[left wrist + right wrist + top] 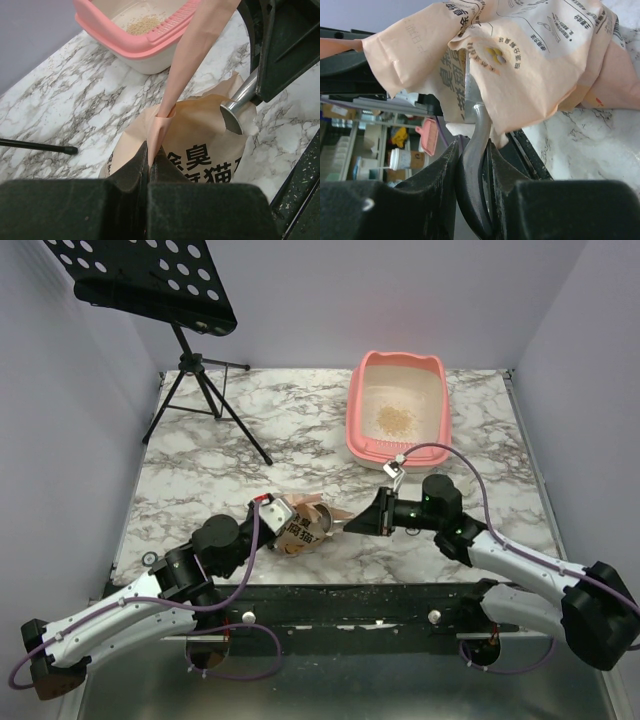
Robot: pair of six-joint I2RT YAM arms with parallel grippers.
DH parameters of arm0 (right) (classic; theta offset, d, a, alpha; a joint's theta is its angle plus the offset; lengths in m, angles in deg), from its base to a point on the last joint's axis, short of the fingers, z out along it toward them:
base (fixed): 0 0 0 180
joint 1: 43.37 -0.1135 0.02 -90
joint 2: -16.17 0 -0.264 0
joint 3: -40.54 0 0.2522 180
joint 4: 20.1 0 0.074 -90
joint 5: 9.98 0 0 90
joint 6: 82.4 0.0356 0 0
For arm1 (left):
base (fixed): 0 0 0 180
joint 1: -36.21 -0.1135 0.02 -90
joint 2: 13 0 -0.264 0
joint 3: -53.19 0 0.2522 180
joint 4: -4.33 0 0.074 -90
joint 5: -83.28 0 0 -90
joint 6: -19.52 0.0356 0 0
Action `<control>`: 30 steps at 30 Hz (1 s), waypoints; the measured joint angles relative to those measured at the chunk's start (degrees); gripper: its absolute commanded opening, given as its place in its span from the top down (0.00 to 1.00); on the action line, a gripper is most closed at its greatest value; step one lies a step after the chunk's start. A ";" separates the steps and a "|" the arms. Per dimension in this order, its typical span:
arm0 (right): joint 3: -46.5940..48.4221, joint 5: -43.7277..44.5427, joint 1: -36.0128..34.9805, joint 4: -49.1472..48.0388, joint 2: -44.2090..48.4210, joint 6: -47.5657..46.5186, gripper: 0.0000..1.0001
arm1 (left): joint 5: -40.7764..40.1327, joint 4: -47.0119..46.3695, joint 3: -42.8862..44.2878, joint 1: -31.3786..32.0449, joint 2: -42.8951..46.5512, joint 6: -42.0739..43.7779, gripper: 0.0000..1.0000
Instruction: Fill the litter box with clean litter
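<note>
The left gripper (149, 159) has its jaws pressed tight on a thin fold at the mouth of the paper bag (200, 150), holding that lip up. The right gripper (472, 150) pinches the handle of a metal scoop (234, 114), and the bowl sits at the bag's crumpled opening.

From here I can't tell whether the scoop has anything in it, because the paper hides the bowl. The bag's own contents are hidden too.

The litter box (354, 415) stands well apart from the bag, toward the far side of the table (250, 440). The litter (393, 420) in it is only a small heap in the middle, and most of the pale floor is bare. I'd say the filling has barely begun.

That fold is a slim hold. If the scoop pushes against the paper, the fold could slide out of the jaws and the bag could sag shut or tip over. A loaded scoop then has to cross open marble, and any roll of the handle in the jaws would scatter grains short of the box.
</note>
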State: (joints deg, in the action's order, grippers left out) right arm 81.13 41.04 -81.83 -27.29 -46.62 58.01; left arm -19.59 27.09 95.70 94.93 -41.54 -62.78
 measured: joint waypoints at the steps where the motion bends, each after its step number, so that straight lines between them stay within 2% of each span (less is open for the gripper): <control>1: -1.20 0.46 0.37 -0.76 1.22 1.18 0.99 | 0.13 -0.02 0.00 0.00 0.04 0.09 1.00; 5: -6.32 2.23 1.88 -2.43 7.96 5.73 0.99 | 1.31 -0.02 -0.02 0.00 -0.20 0.46 1.00; 9: -7.45 4.07 2.58 -0.85 13.49 8.15 0.99 | 2.75 -0.66 -0.02 -0.11 -1.81 0.61 1.00; 23: -7.96 9.88 3.72 12.26 26.08 10.23 0.99 | 4.57 -3.54 -0.04 -0.15 -5.62 -0.02 1.00; 30: -11.67 12.17 3.72 15.04 32.24 11.08 0.99 | 5.18 -3.76 -0.17 -0.15 -5.40 -0.59 1.00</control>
State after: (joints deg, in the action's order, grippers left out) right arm 69.46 53.22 -78.11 -12.25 -14.38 69.10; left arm -14.41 23.33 95.53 94.78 -46.94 -63.37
